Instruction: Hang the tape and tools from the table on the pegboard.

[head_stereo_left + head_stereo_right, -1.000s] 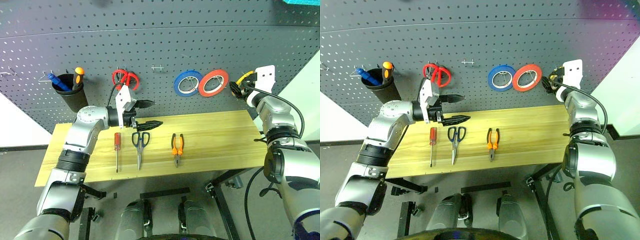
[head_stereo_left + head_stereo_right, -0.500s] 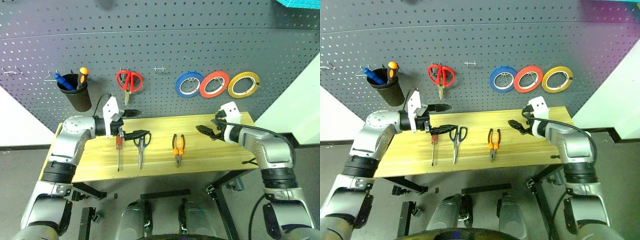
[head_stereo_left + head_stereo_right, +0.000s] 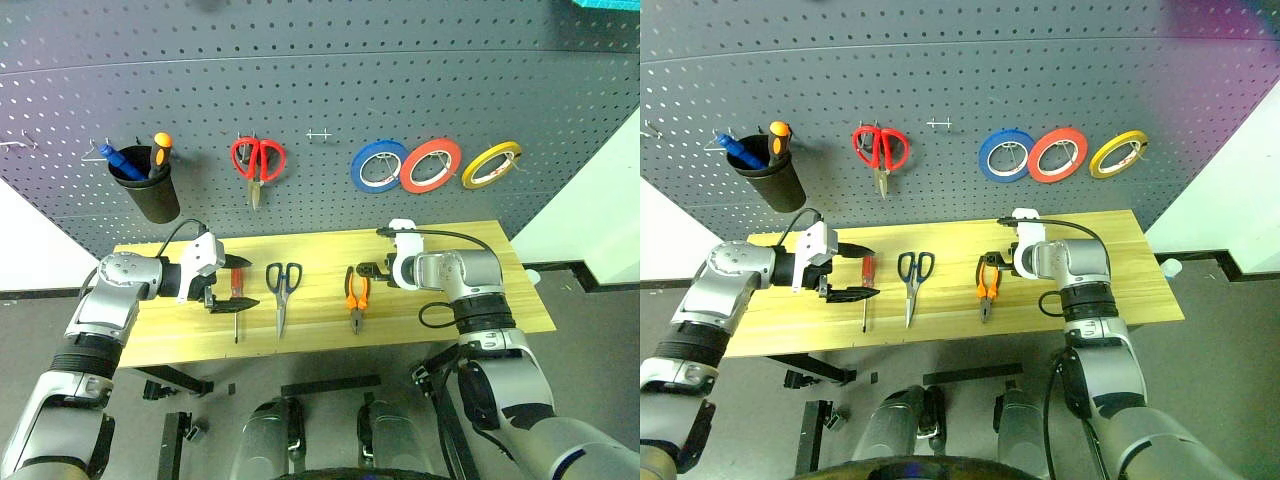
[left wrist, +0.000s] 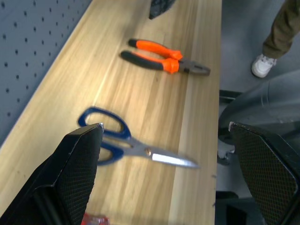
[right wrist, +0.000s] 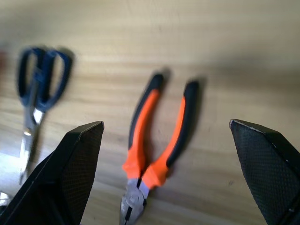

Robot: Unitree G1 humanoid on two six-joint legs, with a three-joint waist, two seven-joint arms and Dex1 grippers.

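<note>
On the light wooden counter (image 3: 450,305), the left gripper (image 3: 232,288) hangs with its black fingers spread apart, well above the slim red-handled screwdriver (image 3: 236,300), which lies flat. Just to the right lie the dark-blue-handled scissors (image 3: 281,292), blades toward the front edge. Next come the orange-and-black pliers (image 3: 354,296), nose toward the front edge (handles toward the wall). The right gripper (image 3: 366,270) hovers over those handles, fingers released and holding nothing. On the dark grey perforated pegboard (image 3: 320,90), the thin yellow tape ring (image 3: 491,165) hangs on a hook at the far right, beside the red tape roll (image 3: 430,166) and the blue tape roll (image 3: 378,167).
</note>
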